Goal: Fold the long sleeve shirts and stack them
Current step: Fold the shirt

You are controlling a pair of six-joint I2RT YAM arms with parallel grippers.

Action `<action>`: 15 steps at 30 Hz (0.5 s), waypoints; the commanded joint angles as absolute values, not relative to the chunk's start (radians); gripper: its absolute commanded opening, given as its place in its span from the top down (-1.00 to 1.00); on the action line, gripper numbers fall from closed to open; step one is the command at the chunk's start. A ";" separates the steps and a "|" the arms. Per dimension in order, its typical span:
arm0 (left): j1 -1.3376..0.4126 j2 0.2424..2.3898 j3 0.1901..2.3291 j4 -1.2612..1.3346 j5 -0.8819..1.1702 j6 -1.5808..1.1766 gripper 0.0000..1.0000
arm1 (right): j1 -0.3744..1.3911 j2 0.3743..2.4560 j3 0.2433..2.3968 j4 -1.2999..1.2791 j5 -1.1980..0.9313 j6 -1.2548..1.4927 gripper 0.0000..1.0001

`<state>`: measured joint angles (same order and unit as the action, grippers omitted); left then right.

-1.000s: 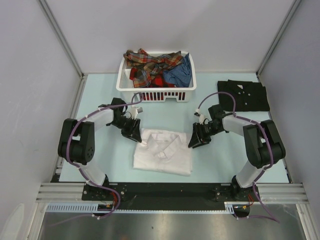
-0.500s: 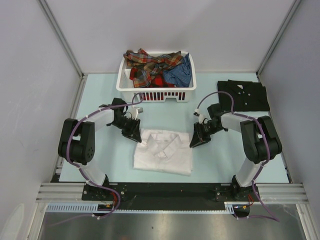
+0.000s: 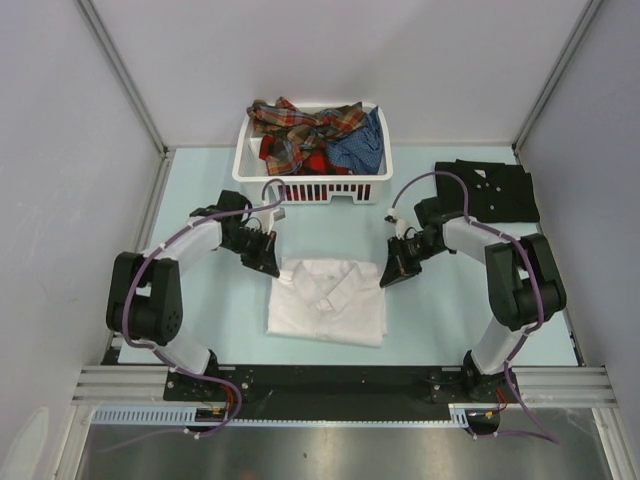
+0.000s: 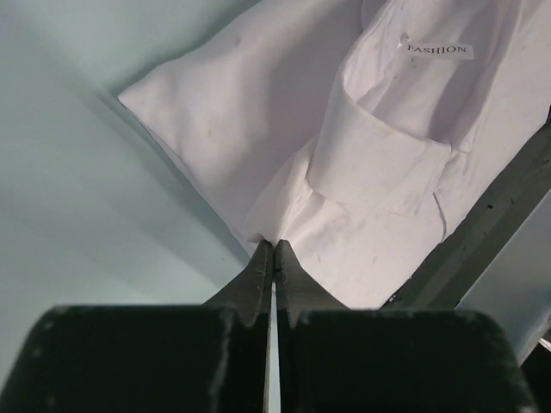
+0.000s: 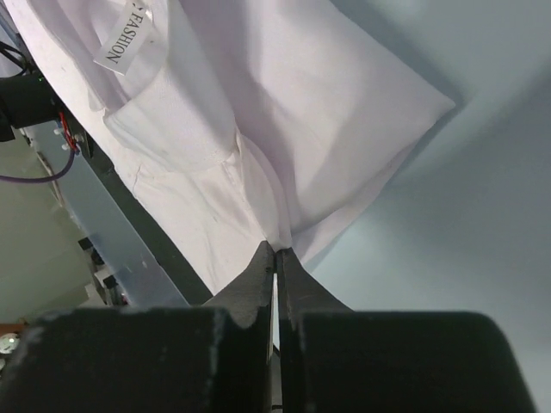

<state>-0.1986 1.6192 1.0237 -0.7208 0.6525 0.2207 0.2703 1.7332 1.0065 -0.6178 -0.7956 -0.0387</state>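
A folded white shirt lies on the pale table in front of the arms, collar up. My left gripper is shut on its far left corner; in the left wrist view the fingertips pinch the white cloth. My right gripper is shut on its far right corner, cloth pinched. A folded black shirt lies flat at the far right. Plaid shirts and a blue shirt are heaped in the basket.
A white slatted plastic basket stands at the far middle of the table. Grey walls close in the left, right and far sides. A metal rail runs along the near edge by the arm bases.
Both grippers have moved a little upward, the white shirt still lying where it was. The left arm's elbow has swung outward to the left.
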 commanded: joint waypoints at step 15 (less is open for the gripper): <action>-0.201 1.660 1.015 -0.529 0.591 0.189 1.00 | 0.241 1.802 1.111 -0.603 -0.807 -0.060 0.74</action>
<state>-0.1993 1.6062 1.0206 -0.5747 0.6044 0.2134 0.2398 1.7561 1.0966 -0.6003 -0.7788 -0.0711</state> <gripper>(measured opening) 0.006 0.033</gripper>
